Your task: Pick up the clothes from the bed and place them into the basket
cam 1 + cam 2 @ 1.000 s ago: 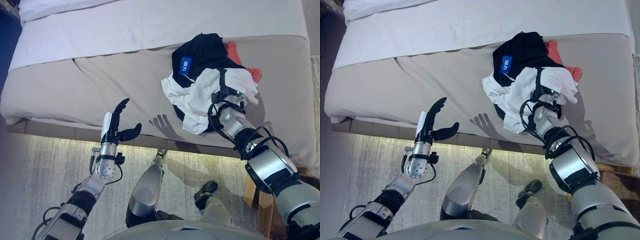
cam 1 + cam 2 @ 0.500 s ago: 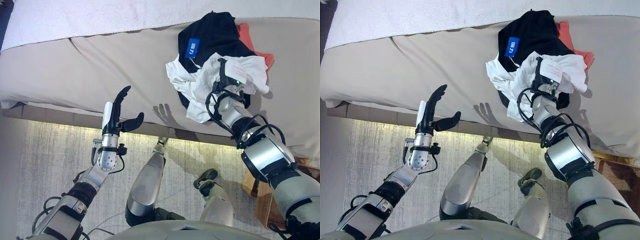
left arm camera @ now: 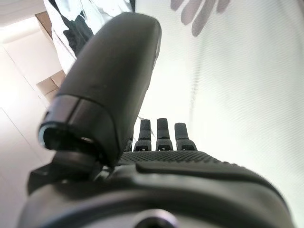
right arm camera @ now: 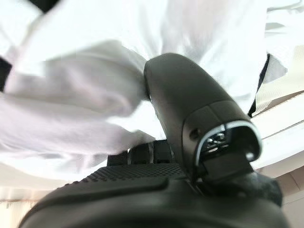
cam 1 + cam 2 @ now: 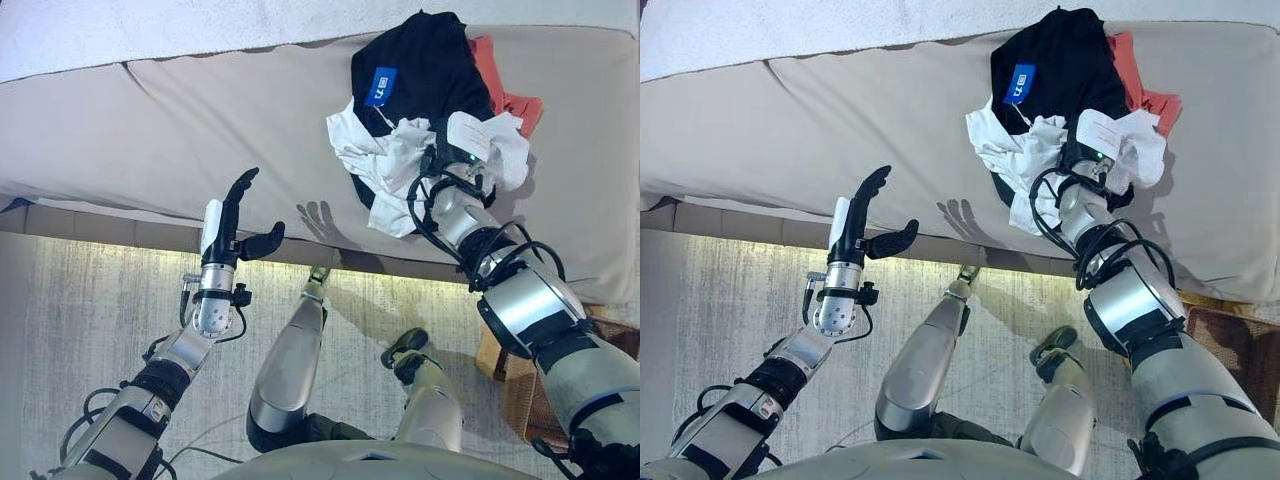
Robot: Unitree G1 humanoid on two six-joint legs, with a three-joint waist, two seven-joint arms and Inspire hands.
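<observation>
A pile of clothes lies on the beige bed [image 5: 180, 130] at the right: a black garment [image 5: 420, 60] with a blue label, a white garment [image 5: 395, 160] and a red garment [image 5: 505, 95]. My right hand [image 5: 447, 165] is dug into the white garment at the front of the pile. In the right wrist view its thumb [image 4: 190, 109] presses into bunched white cloth [image 4: 95, 85] and its fingers curl into it. My left hand [image 5: 232, 225] is open and empty, raised over the bed's front edge, far left of the pile; it also shows in the left wrist view [image 3: 190, 171].
A wicker basket [image 5: 505, 385] stands on the floor at the lower right, beside my right arm. A white blanket [image 5: 150, 30] covers the far part of the bed. A grey rug [image 5: 80, 330] lies in front of the bed.
The camera has shifted. My right hand has closed into the white garment, which is now bunched up around it. My left hand holds the same pose.
</observation>
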